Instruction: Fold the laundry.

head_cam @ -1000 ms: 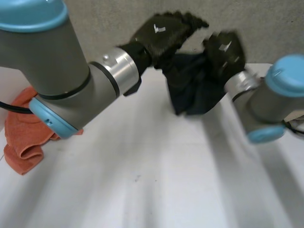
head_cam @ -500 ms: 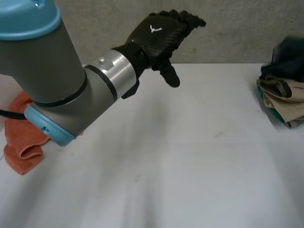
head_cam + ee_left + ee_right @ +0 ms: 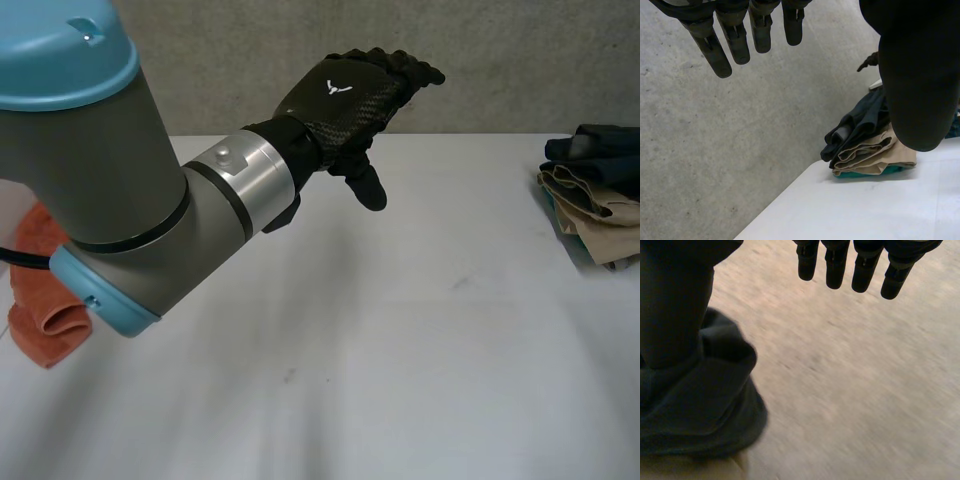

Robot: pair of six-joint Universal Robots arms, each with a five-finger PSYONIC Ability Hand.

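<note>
One stack of folded laundry (image 3: 592,200) sits at the far right edge of the white bench (image 3: 400,350). The left wrist view shows three pieces in it: a dark garment (image 3: 860,122) on top, a tan piece (image 3: 875,155) in the middle and a teal piece (image 3: 862,172) at the bottom. One orange cloth (image 3: 45,310) lies crumpled at the bench's left edge, well apart from the stack and partly hidden behind the left arm (image 3: 110,180).

The left robot hand (image 3: 345,95) hangs in the air above the far middle of the bench, released, with its fingers (image 3: 732,42) straight, its thumb pointing down and nothing in it. Its back carries one white V-shaped mark (image 3: 340,87).

The right robot hand (image 3: 862,270) is released too, its fingers straight and spread. Its thumb is over the dark garment (image 3: 705,405) on top of the stack, but I cannot tell whether it touches.
</note>
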